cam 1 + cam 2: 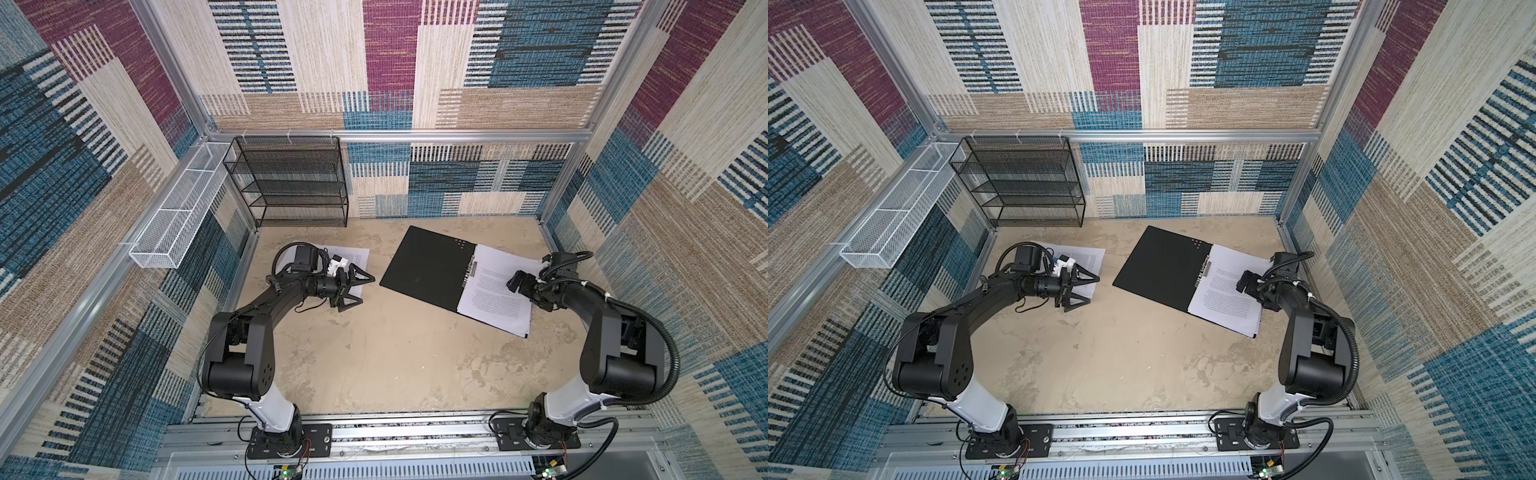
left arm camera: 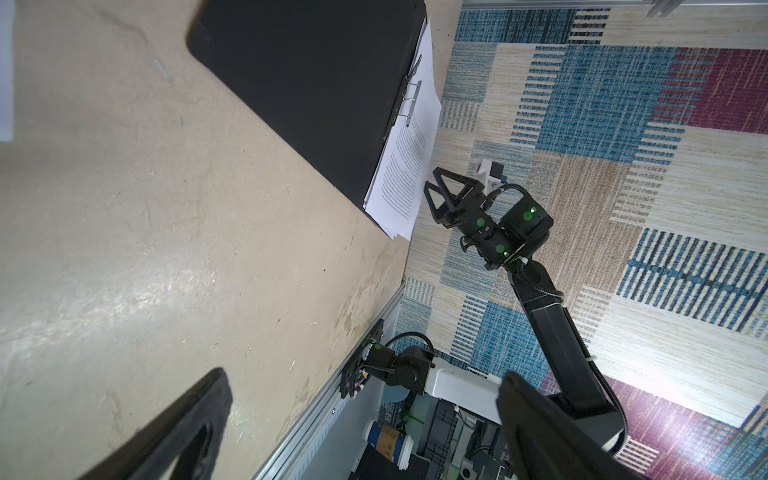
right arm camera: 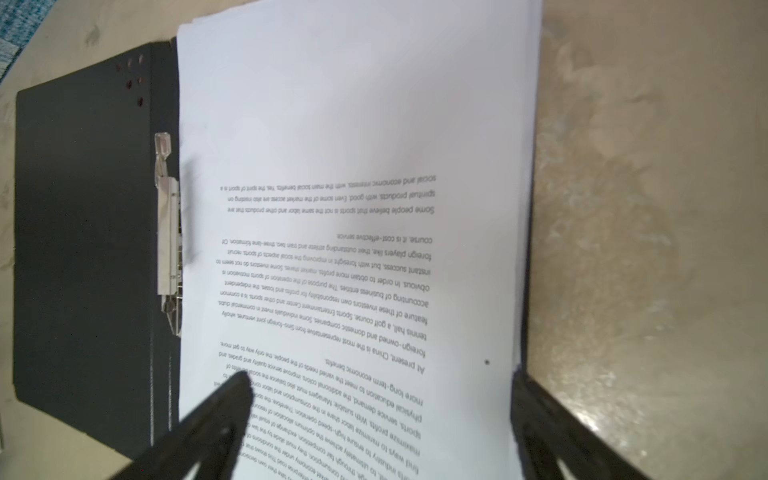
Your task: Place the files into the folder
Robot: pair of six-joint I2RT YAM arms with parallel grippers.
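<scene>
The folder (image 1: pixel 428 262) lies open on the desk (image 1: pixel 374 357), black inside up. A stack of the files (image 1: pixel 496 291) rests on the half beyond the metal clip (image 3: pixel 168 237), its long side parallel to that clip. The right hand (image 3: pixel 379 378) hangs over this stack on the side away from the clip, with the fingers wide apart and nothing between them. One more printed sheet (image 1: pixel 353 255) lies outside the folder, near the free edge of its bare black cover. The left hand (image 1: pixel 368 289) is above the edge of that sheet, also fully open and empty, pointing toward the folder. The arm hides much of the sheet, so I cannot tell its long axis. I judge the left arm is nearer, and the sheet must travel across the black cover to the stack.
</scene>
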